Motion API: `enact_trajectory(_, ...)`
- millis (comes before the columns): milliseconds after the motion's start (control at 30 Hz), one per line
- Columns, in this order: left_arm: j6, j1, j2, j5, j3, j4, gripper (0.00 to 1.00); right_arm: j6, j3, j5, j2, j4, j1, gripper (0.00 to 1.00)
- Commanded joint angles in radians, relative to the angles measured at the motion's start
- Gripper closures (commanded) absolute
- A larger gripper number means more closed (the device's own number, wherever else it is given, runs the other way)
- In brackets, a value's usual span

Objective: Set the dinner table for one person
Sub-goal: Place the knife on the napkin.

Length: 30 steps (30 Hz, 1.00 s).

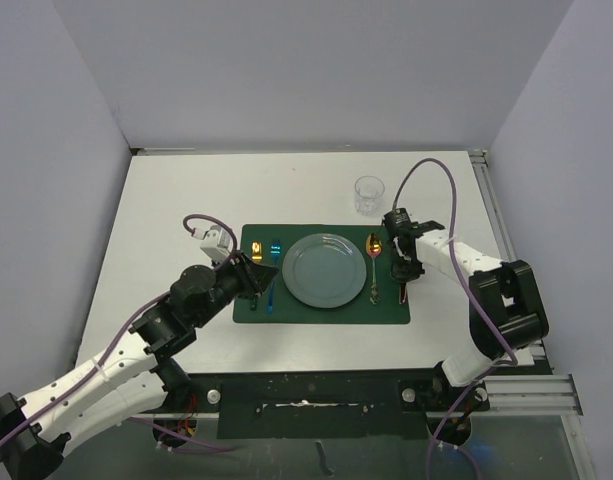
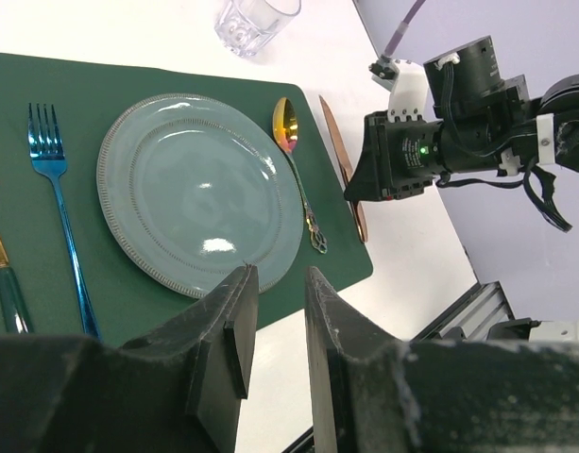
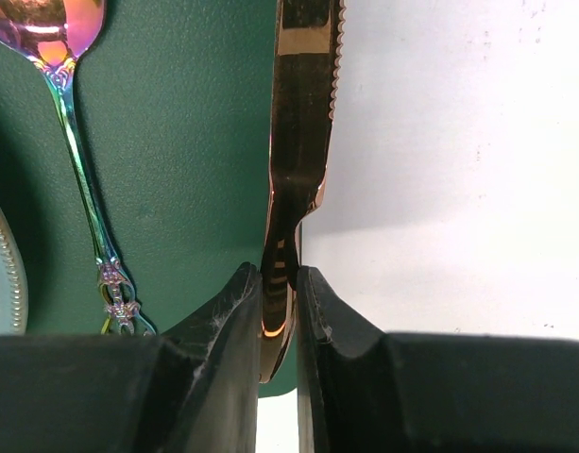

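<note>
Knife point(image 3: 303, 94), copper: lying along the right edge of the placemat point(image 3: 195, 189) on the dinner table point(image 3: 459, 189), long axis running straight away from your right gripper point(image 3: 280, 278), whose jaws are clasping its handle. Your left gripper point(image 2: 277, 283) is hovering slack and empty over the mat's left end.

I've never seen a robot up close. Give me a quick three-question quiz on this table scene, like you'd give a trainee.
1. True or false: the glass stands off the green placemat, on the bare table.
2. Which lies directly right of the plate? A) blue fork B) spoon C) knife
3. Fill in: the right end effector is closed on the ____.

Key: 1 true. 2 B. 3 knife, at the placemat's right edge.
</note>
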Motion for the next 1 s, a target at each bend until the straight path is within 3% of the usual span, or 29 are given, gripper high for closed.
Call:
enact_trajectory(0, -0.001, -0.004, -0.028, -0.002, 0.005, 0.055, 0.76, -0.027, 0.049, -0.010, 0.005, 0.028, 0.007, 1.00)
enact_trajectory(967, 0.008, -0.003, -0.073, -0.044, 0.005, 0.001, 0.76, -0.042, 0.123, -0.062, 0.140, 0.044, 0.028, 1.00)
